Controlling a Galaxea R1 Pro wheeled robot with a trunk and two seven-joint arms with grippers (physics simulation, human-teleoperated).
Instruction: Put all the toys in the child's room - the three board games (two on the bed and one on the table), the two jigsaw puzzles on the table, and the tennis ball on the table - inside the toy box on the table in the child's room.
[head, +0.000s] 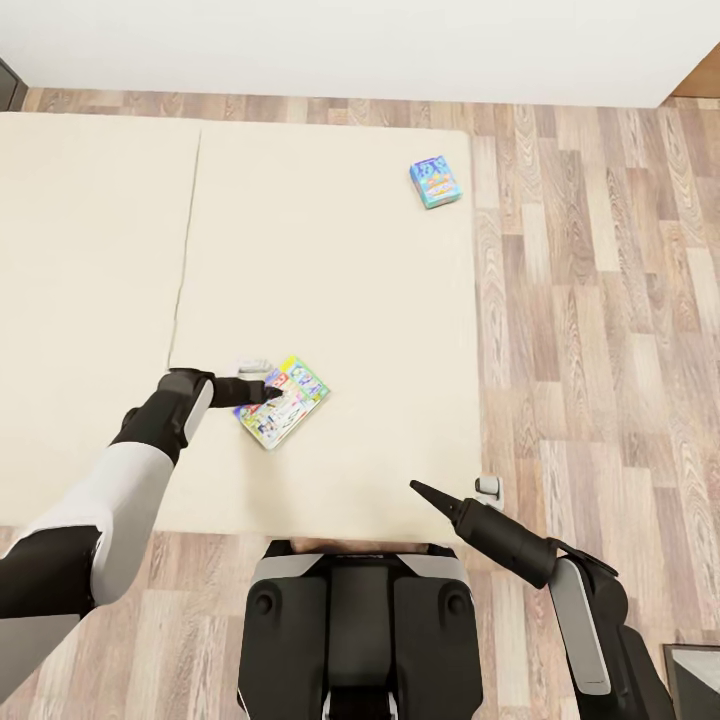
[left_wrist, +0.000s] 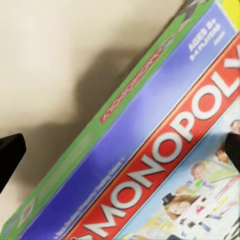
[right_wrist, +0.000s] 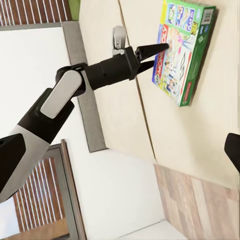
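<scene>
**Item: left pincer over Monopoly box, on bed**

Left pincer (head: 262, 391): jaws spread wide, empty, straddling the flat green-edged Monopoly board game (head: 285, 401) on the cream mattress (head: 350, 280).
Risk: the box lies flat; fingertips may skid off the lid or push it aside.
Beyond: small blue game box (head: 435, 181), well apart.
Right pincer (head: 420, 489): state unclear, nothing held.

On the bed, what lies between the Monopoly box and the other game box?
Nothing: in the head view only bare cream mattress separates the Monopoly box from the blue game box.
</scene>
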